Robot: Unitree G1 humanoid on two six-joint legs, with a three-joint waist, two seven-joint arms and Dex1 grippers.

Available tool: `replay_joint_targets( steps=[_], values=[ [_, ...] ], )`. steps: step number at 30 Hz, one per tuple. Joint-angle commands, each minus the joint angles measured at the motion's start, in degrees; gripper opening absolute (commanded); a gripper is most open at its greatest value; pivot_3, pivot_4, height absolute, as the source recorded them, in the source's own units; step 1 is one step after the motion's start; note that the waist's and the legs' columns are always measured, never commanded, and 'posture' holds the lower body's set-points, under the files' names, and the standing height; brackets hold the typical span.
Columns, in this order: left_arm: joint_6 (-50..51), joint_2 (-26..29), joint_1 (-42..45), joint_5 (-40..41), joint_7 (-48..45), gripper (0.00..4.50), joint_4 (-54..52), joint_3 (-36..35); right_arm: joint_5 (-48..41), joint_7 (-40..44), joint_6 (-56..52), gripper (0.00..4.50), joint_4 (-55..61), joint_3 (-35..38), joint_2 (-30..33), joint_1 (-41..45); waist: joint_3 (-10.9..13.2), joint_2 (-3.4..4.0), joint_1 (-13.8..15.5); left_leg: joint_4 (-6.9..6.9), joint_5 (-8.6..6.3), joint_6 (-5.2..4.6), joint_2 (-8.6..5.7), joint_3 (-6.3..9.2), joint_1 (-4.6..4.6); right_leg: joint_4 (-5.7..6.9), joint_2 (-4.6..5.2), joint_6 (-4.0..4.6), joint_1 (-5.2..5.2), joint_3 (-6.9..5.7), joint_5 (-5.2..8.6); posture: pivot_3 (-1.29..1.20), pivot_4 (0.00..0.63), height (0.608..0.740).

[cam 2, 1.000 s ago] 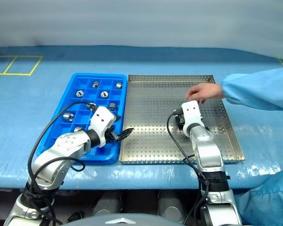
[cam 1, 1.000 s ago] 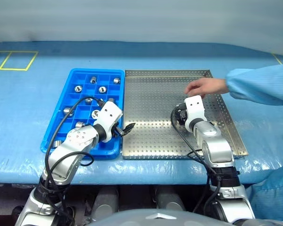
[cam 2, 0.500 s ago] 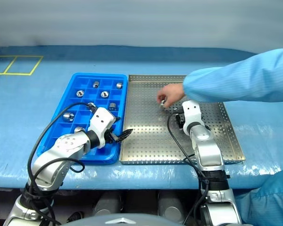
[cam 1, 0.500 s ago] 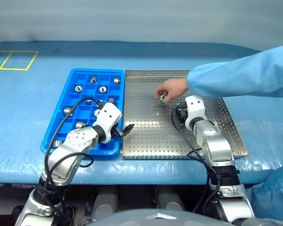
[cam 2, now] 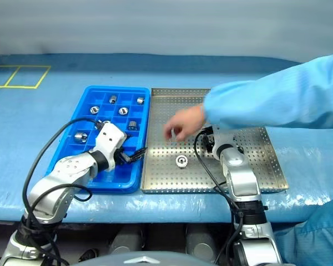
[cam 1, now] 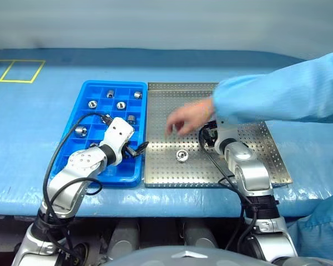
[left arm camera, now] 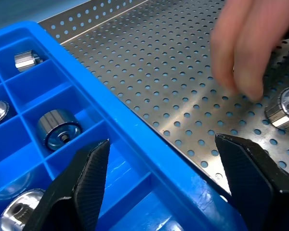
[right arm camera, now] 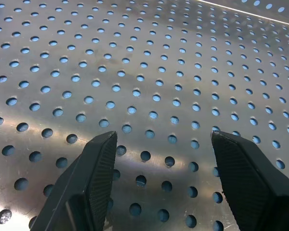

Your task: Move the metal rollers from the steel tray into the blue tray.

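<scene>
One metal roller point(cam 1: 181, 155) is lying lower centre on the steel tray point(cam 1: 255, 149), beneath a person's hand point(cam 1: 184, 119). Others are sitting in the blue tray point(cam 1: 77, 111), frame left. Left pincer point(cam 1: 134, 148) and right pincer point(right arm camera: 159, 159) are both hanging spread, empty.

- Your left gripper point(left arm camera: 159, 185) points forward and rightward, fingers spread apart, nothing between them
- Your right gripper point(right arm camera: 161, 180) tilts downward, fingers likewise parted and empty
</scene>
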State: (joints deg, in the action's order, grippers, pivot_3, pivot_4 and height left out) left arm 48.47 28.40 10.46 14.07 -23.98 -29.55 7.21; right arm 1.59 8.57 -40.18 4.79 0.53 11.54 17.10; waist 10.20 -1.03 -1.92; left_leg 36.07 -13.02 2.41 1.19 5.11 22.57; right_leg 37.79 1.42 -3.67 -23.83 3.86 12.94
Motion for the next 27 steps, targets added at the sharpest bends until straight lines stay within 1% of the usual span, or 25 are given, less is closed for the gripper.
replay_joint_targets(
  steps=[1,3,5,8,10,12,17,23,27],
  values=[
    [-0.6,0.1,-0.1,-0.2,0.0,3.82,-2.3,-0.4,-2.7,4.2,-3.0,3.27,7.3,-0.9,1.6,0.5,0.0,0.0,0.1,0.0,0.0,0.0,0.0,0.0,0.01,0.0,0.0,0.01,0.0,0.0,-0.01,0.07,0.15,0.74],
    [-0.7,0.0,-0.3,0.0,0.0,3.82,-2.4,-0.2,-4.5,7.2,-6.1,3.27,11.5,-2.5,2.6,0.2,0.0,0.0,0.1,0.0,0.0,0.0,0.0,0.01,0.01,0.0,0.0,0.06,-0.01,0.0,-0.04,0.07,0.15,0.74],
    [-0.8,0.1,-0.8,0.7,-0.8,3.82,-2.7,-0.3,-6.8,10.8,-10.0,3.27,17.6,-5.6,4.3,-0.6,0.0,0.0,0.1,-0.01,0.0,0.0,0.01,0.03,0.0,0.01,-0.01,0.1,-0.01,-0.01,-0.06,0.07,0.15,0.74],
    [-1.3,1.2,-1.6,2.8,-3.9,3.82,-3.6,-1.0,-10.8,15.2,-15.5,3.27,25.3,-9.6,6.7,-2.2,0.0,0.0,0.2,-0.01,0.0,0.0,0.02,0.04,-0.01,0.01,-0.02,-0.01,0.0,-0.03,0.02,0.07,0.15,0.74],
    [-1.5,1.8,-2.1,4.5,-5.8,3.82,-4.4,-1.9,-11.4,16.1,-18.0,3.27,28.6,-12.3,8.8,-3.5,0.0,0.0,0.3,-0.01,0.0,-0.01,0.02,0.05,0.0,-0.01,-0.02,-0.01,0.02,-0.04,0.03,0.07,0.15,0.74],
    [-1.7,2.9,-2.3,5.6,-7.3,3.82,-5.0,-2.8,-11.8,15.7,-19.6,3.27,30.9,-13.8,9.5,-5.1,0.0,-0.01,0.6,0.01,0.0,-0.01,0.01,0.03,0.01,-0.03,0.01,-0.01,0.01,-0.03,0.04,0.07,0.15,0.74],
    [-2.0,5.0,-2.3,7.6,-10.1,3.82,-5.7,-4.1,-12.3,14.2,-21.0,3.27,31.2,-14.0,8.9,-5.9,0.0,-0.01,0.5,0.13,0.01,-0.01,0.02,0.01,-0.01,-0.01,-0.01,0.15,0.03,-0.03,0.15,0.06,0.15,0.74],
    [-2.6,7.6,-2.3,8.2,-13.1,3.82,-6.4,-2.9,-11.5,12.3,-19.6,3.27,26.7,-14.6,8.3,-6.6,0.0,-0.01,0.5,0.16,0.01,-0.02,0.02,0.0,0.01,-0.04,-0.01,0.14,0.04,-0.02,0.15,0.05,0.15,0.74],
    [-2.5,8.2,-2.4,8.3,-13.7,3.82,-6.4,-2.7,-11.0,11.7,-19.2,3.27,24.8,-15.5,8.3,-6.8,0.0,-0.01,0.4,0.14,0.01,-0.02,0.03,0.0,0.01,-0.03,-0.02,0.06,0.02,-0.02,0.09,0.05,0.15,0.74]
  ],
)
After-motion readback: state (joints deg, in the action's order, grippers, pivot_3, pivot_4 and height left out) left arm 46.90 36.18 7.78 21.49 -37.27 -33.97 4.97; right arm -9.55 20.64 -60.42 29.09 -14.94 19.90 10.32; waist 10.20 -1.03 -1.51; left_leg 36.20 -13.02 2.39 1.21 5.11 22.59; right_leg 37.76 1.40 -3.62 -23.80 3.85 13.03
